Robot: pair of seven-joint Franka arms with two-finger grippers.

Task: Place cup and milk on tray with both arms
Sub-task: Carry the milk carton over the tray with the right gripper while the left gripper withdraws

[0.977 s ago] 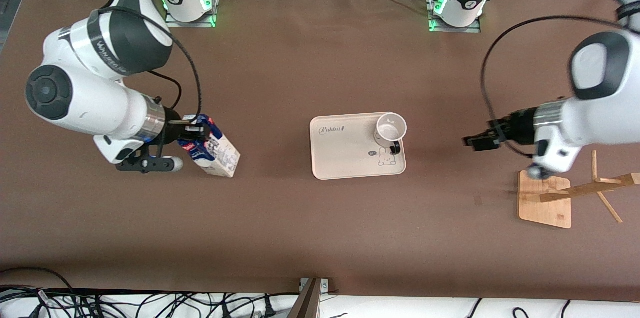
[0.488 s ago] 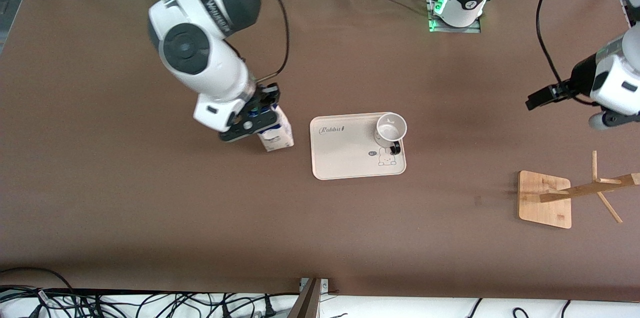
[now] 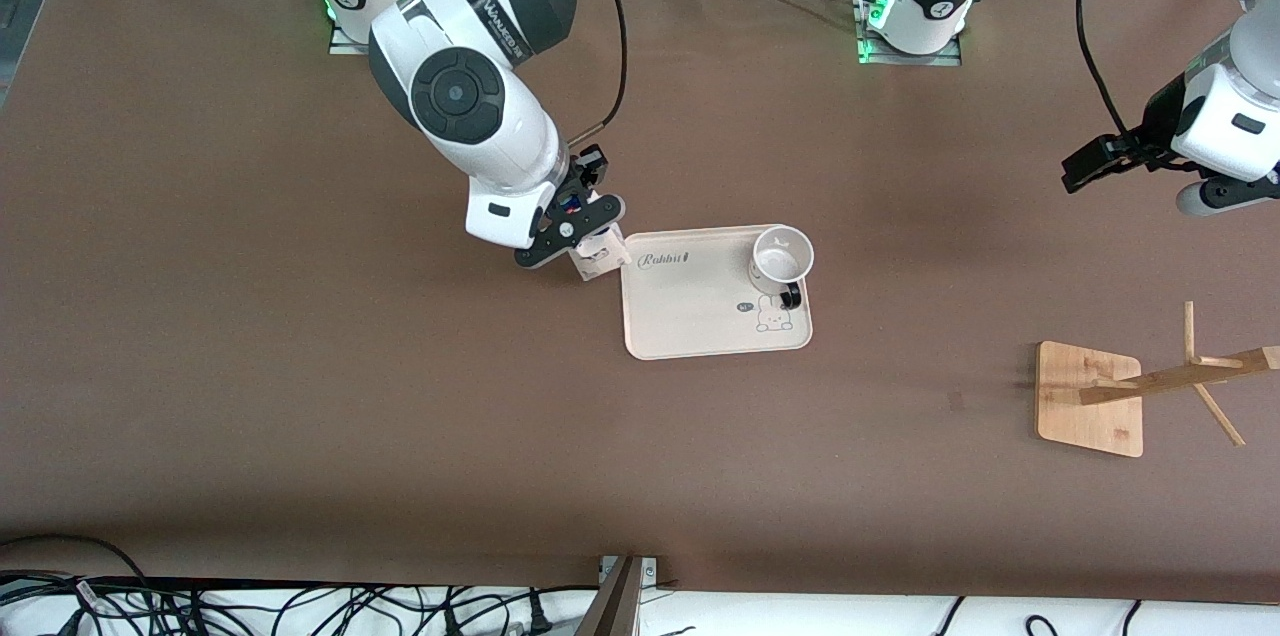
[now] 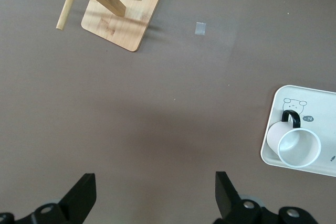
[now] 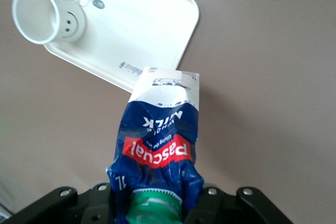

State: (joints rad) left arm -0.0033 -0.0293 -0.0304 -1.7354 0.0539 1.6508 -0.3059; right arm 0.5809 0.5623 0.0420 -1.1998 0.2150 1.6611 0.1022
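My right gripper point(image 3: 577, 219) is shut on the top of the blue-and-white milk carton point(image 3: 598, 258) and holds it upright, its bottom over the rim of the tray point(image 3: 690, 321) at the right arm's end. In the right wrist view the milk point(image 5: 160, 135) hangs from the right gripper point(image 5: 155, 203), green cap between the fingers. The white cup point(image 3: 782, 256) stands upright on the tray at the left arm's end, also seen in both wrist views point(image 5: 44, 17) point(image 4: 296, 146). My left gripper point(image 3: 1085, 166) is open and empty over bare table, well away from the tray point(image 4: 325, 129).
A wooden stand with a square base point(image 3: 1090, 396) and slanted pegs sits near the left arm's end, nearer the front camera than the tray; it shows in the left wrist view point(image 4: 118, 17). A small grey mark point(image 3: 955, 401) lies on the brown table beside it.
My right gripper carried the milk from the right arm's end of the table to the tray's rim. My left gripper drew back from the tray toward its own end of the table.
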